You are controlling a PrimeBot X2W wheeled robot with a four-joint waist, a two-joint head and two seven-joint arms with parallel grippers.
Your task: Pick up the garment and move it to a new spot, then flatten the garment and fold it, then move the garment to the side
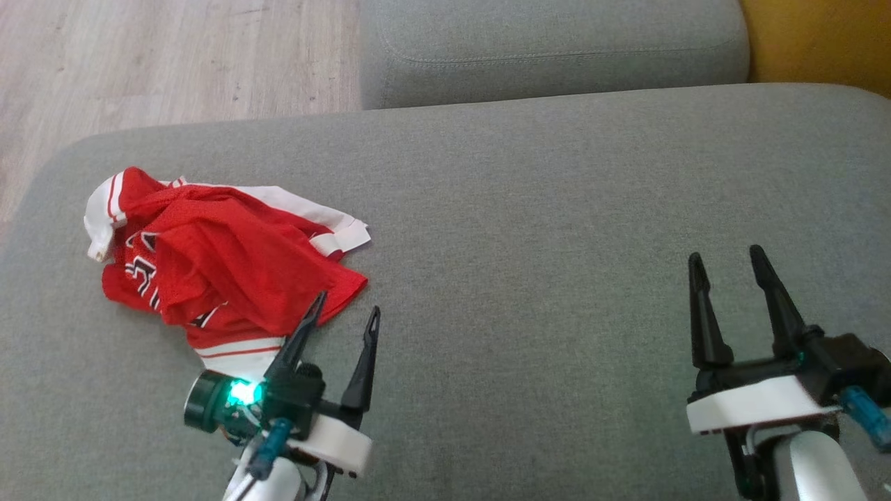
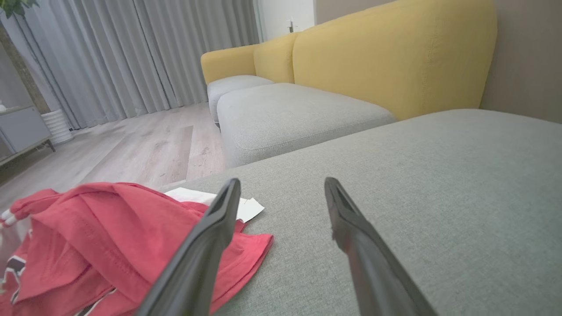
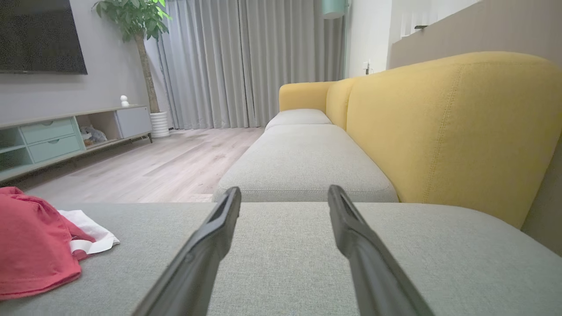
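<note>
A crumpled red and white jersey, the garment point(image 1: 216, 257), lies in a heap on the left part of the grey sofa cushion point(image 1: 529, 229). My left gripper point(image 1: 347, 305) hovers at the garment's near right edge, open, with its left finger over the red hem and nothing between the fingers. In the left wrist view the garment point(image 2: 101, 237) spreads to the left of the open left gripper point(image 2: 283, 186). My right gripper point(image 1: 724, 256) stands open over bare cushion far to the right. The right wrist view shows the garment point(image 3: 35, 245) at the left edge, well away from the right gripper point(image 3: 285, 195).
A second grey seat cushion point(image 1: 550, 49) lies beyond the one I work on, with a yellow backrest point(image 3: 452, 127) along the right. Wooden floor point(image 1: 160, 62) runs past the cushion's far left edge. A TV cabinet point(image 3: 57, 136), a potted plant point(image 3: 140, 39) and grey curtains stand farther off.
</note>
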